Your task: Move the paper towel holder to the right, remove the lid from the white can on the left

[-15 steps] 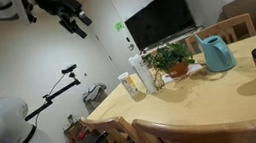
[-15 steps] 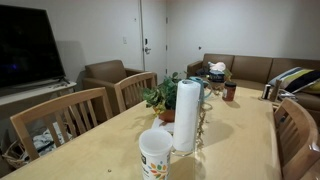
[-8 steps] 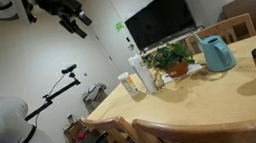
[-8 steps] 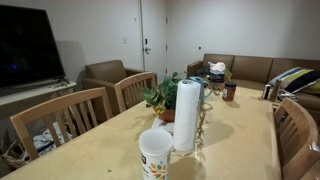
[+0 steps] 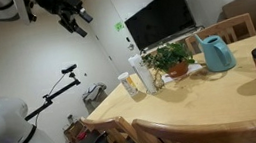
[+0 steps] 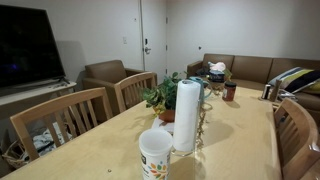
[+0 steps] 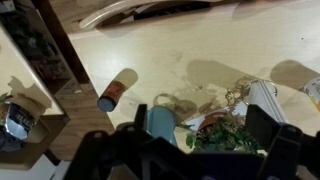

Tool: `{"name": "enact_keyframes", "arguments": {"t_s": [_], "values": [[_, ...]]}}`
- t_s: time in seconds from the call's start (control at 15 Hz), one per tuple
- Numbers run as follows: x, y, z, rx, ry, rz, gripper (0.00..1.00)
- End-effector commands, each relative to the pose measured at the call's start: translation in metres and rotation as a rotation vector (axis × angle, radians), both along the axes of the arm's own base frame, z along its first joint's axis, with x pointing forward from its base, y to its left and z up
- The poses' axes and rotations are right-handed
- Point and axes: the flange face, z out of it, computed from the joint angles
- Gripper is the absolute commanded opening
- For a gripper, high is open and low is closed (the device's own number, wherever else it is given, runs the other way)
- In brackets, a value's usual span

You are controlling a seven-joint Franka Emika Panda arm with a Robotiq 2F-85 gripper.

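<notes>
One white can [image 6: 155,156] bottom cropped | end effector [image 5: 81,30] state unclear

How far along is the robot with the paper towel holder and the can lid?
Nothing looks done yet. The paper towel holder stands beside the white can, whose lid seems on. The gripper hangs high, clear of both, open and empty. Both steps remain.

Dim, warm indoor light; wrist view blurry, low-res.
</notes>
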Motion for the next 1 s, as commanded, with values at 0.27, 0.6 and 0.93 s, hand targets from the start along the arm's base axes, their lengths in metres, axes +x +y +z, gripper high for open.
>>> {"name": "enact_keyframes", "arguments": {"t_s": [0.27, 0.6, 0.93], "values": [[-0.002, 0.078, 0.054, -0.258, -0.073, 0.321, 1.00], [0.012, 0.136, 0.070, -0.312, -0.195, 0.569, 1.00], [0.031, 0.163, 0.064, -0.335, -0.272, 0.839, 1.00]]}}
